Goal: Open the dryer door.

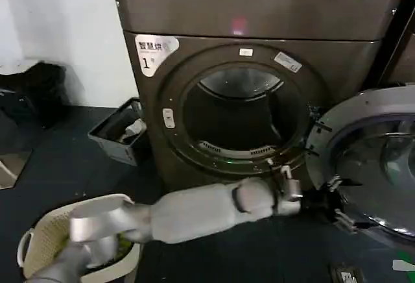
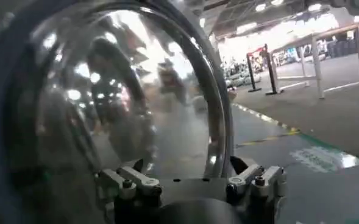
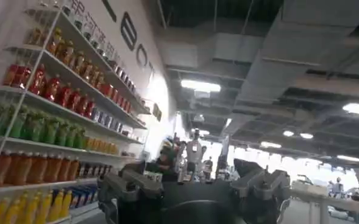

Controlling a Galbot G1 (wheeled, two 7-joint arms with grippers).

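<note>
Left claw [image 1: 337,198] sits spread at the lower edge of the dryer door [image 1: 373,159], which hangs swung wide off the dryer [image 1: 259,49], right of the opening; looks basically done

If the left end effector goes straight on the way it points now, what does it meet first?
Most likely the dryer door: the left end effector points at its open lower edge, and the domed glass sits just ahead in the left wrist view. Whether they already touch is unclear.

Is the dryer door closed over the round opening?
No, the dryer door is swung open to the side, leaving the dryer's drum exposed.
</note>
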